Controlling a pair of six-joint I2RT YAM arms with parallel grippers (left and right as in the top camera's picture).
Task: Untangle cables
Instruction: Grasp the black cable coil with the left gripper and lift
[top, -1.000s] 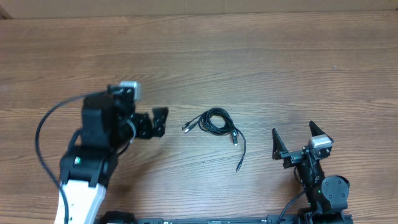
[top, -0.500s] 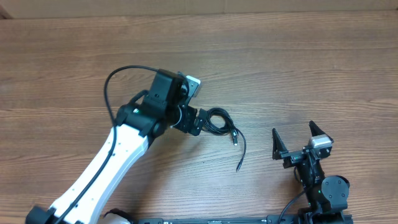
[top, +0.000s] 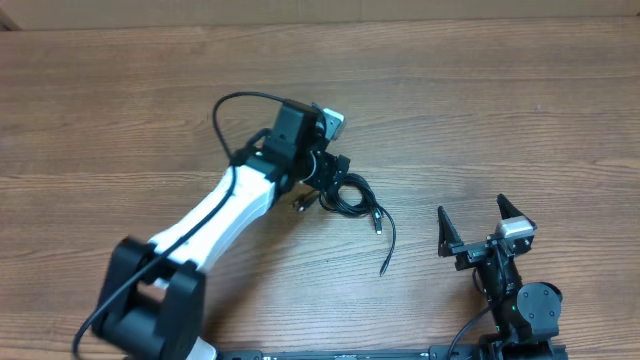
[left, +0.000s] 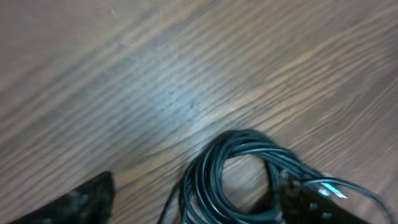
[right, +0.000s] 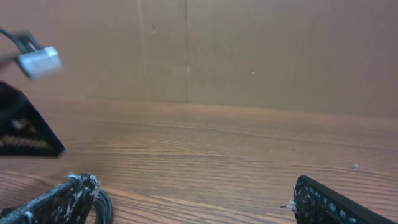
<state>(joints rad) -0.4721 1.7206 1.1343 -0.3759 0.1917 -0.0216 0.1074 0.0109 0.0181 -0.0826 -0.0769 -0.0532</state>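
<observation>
Cables (top: 352, 200): small black coil at mid-counter (top: 480, 110), one loose tail trailing toward the near edge, plug end lying free.

Left end effector (top: 333, 180): sits over the coil's left side, jaws wide. In the wrist view the loops lie between its two jaws, and the right jaw is still well above the strands.

Right end effector (top: 474, 226): spread wide, holding nothing, well apart to the right of the cables.
</observation>
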